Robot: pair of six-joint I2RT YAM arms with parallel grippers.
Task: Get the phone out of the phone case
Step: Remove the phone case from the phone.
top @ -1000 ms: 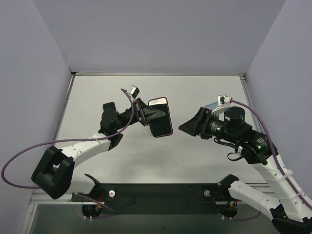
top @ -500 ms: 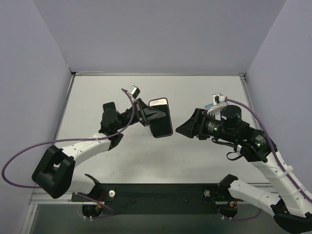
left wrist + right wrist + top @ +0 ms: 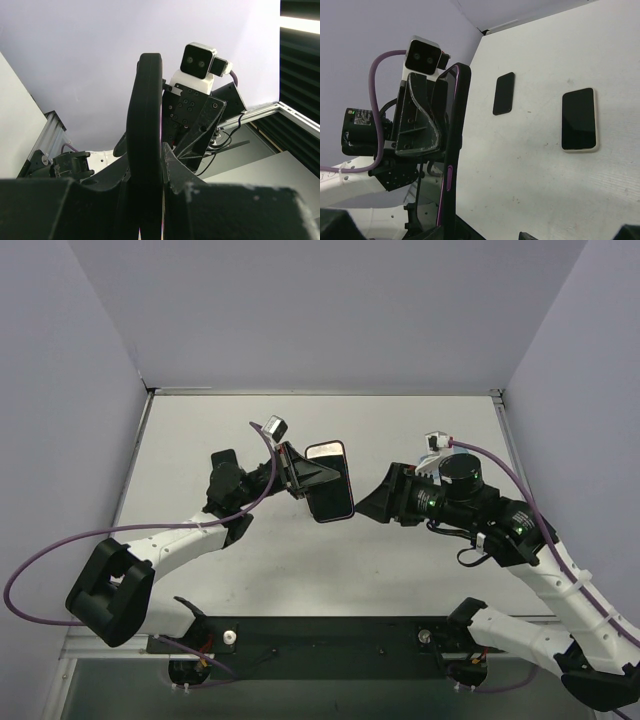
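Note:
The phone in its black case with a pink rim (image 3: 330,480) is held up in the air, above the table. My left gripper (image 3: 303,478) is shut on it from the left, one finger on each face. In the left wrist view the cased phone (image 3: 144,130) stands edge-on between the fingers of my left gripper (image 3: 147,187). My right gripper (image 3: 376,503) is open, just right of the phone's lower right edge. In the right wrist view the phone (image 3: 451,150) is edge-on, a purple side button showing, with its lower end by one finger of my open right gripper (image 3: 485,233).
The right wrist view shows a bare black phone or case (image 3: 504,93) and a white-rimmed phone (image 3: 579,119) lying flat on the white table (image 3: 530,165). Lilac walls (image 3: 320,310) close the table in at the back and sides.
My right gripper has moved left and closed most of the gap to the phone's right edge. The left gripper and the phone have stayed put.

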